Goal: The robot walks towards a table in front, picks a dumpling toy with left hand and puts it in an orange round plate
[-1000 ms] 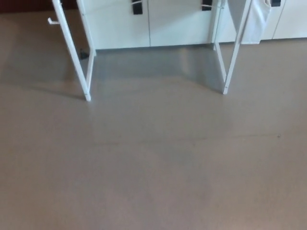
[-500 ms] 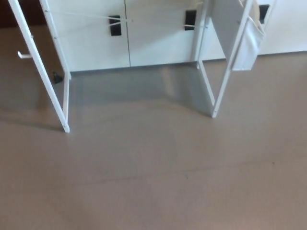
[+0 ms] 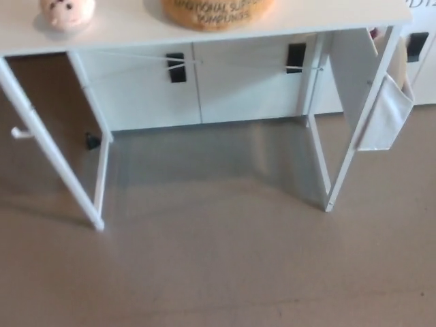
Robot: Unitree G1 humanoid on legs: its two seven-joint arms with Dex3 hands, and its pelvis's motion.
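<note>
pink dumpling toy (image 3: pixel 67 12) left of orange plate (image 3: pixel 216 13) on table (image 3: pixel 136 30).

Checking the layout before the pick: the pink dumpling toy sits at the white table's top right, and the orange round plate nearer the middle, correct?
Not quite. The head view shows the pink dumpling toy at the white table's top left, not right. The orange round plate does sit nearer the middle.

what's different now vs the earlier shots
The camera moved: the view has shifted, so the table top now shows along the upper edge, with the dumpling toy at left and the orange plate near the middle. Neither showed before. No hand is in view and nothing was grasped. The table legs, cabinets and floor look unchanged.
</note>
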